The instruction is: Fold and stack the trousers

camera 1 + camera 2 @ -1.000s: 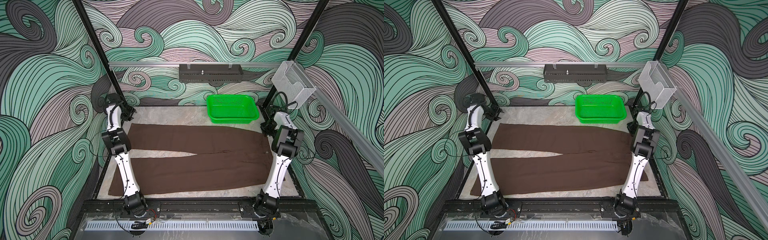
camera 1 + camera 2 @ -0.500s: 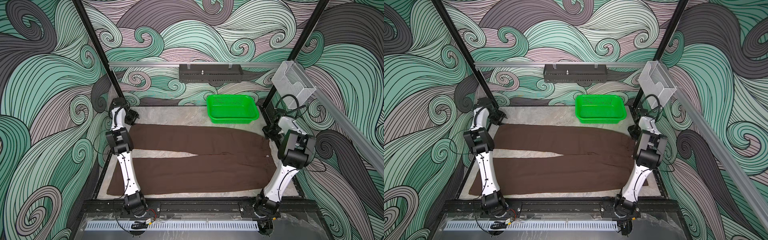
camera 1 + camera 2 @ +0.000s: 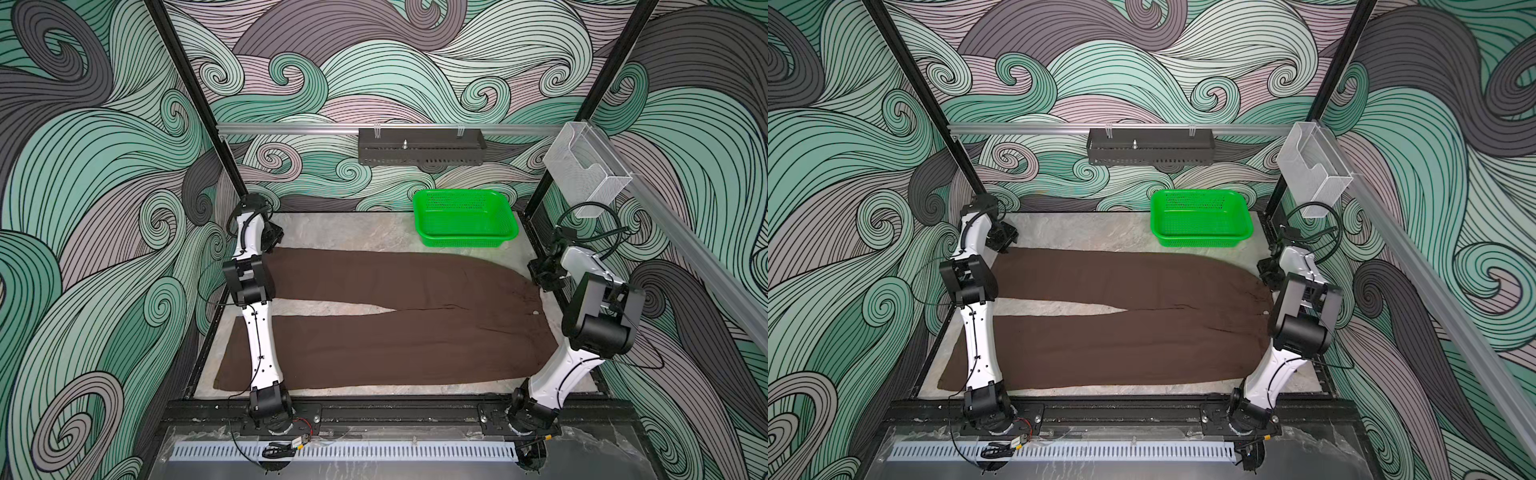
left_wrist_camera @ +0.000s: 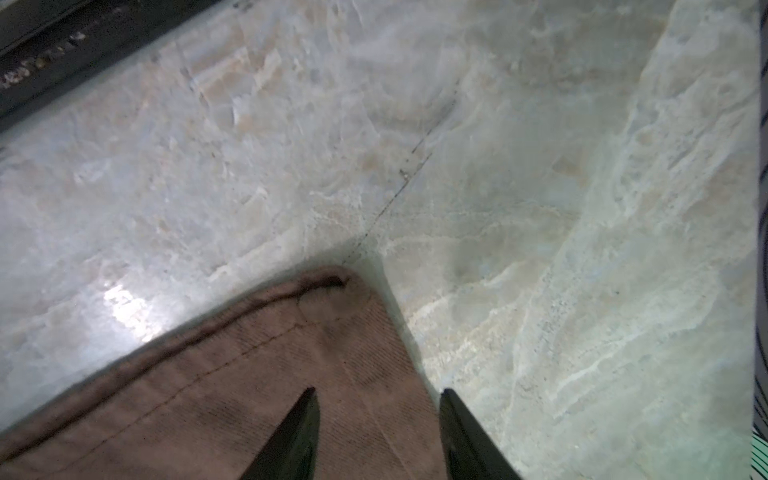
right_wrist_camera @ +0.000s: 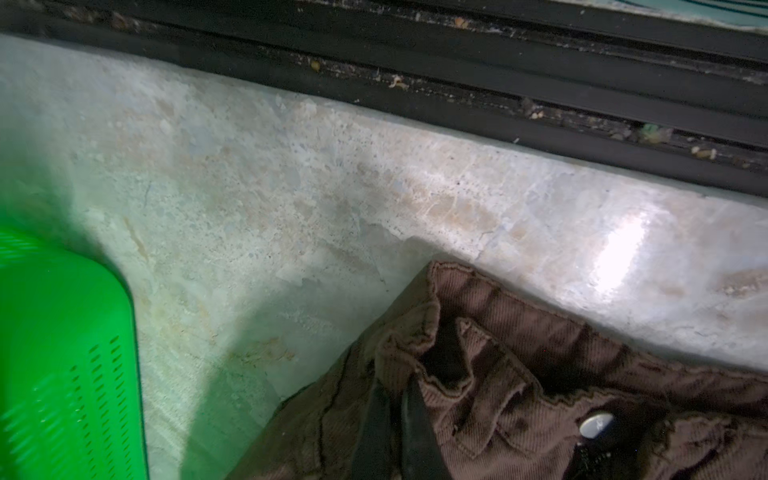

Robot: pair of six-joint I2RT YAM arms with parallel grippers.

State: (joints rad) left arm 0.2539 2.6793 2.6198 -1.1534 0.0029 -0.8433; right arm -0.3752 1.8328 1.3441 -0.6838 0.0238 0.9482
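Observation:
The brown trousers (image 3: 395, 291) (image 3: 1121, 286) lie flat on the marble table, legs to the left and waist to the right. My left gripper (image 3: 277, 246) (image 3: 1005, 246) is at the far leg's hem corner (image 4: 291, 353). It is open (image 4: 376, 392), with one finger (image 4: 305, 419) over the cloth and the other (image 4: 455, 419) at the cloth's side edge. My right gripper (image 3: 540, 282) (image 3: 1266, 274) is at the far waist corner, shut (image 5: 395, 384) on a bunched fold of the waistband (image 5: 498, 332). A pale button (image 5: 596, 424) shows nearby.
A green perforated basket (image 3: 465, 218) (image 3: 1200, 218) (image 5: 62, 353) stands at the back right, close to the waist corner. The black frame rail (image 5: 498, 83) borders the table just past the waistband. A black tray (image 3: 419, 145) and a clear holder (image 3: 586, 170) hang above.
The left gripper has moved down and inward onto the far hem corner. The right arm's elbow has swung outward, and its gripper has closed on the far waist corner.

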